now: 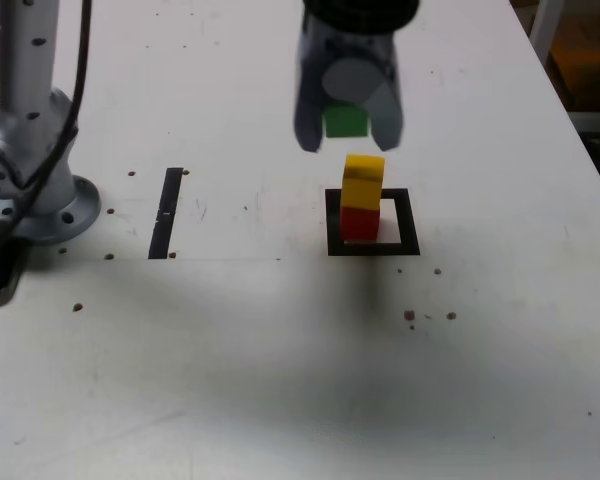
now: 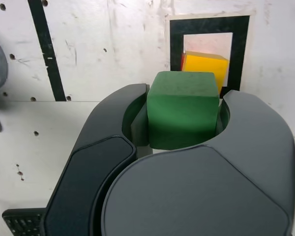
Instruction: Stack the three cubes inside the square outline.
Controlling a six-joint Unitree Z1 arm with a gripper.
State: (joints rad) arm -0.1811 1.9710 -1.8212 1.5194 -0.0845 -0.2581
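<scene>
While the claw [image 1: 347,125] grips the green cube [image 1: 346,121], air separates it from yellow [image 1: 363,180].

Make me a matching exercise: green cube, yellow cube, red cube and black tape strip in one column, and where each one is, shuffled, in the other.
Things
1. Green cube
2. Yellow cube
3. Red cube
4. Black tape strip

Places
A. Directly under another cube, inside the square outline
B. On the table, away from the outline
C. Between the fingers of the gripper
D. On top of the lowest cube

Pairs: 1-C; 2-D; 3-A; 4-B
</scene>
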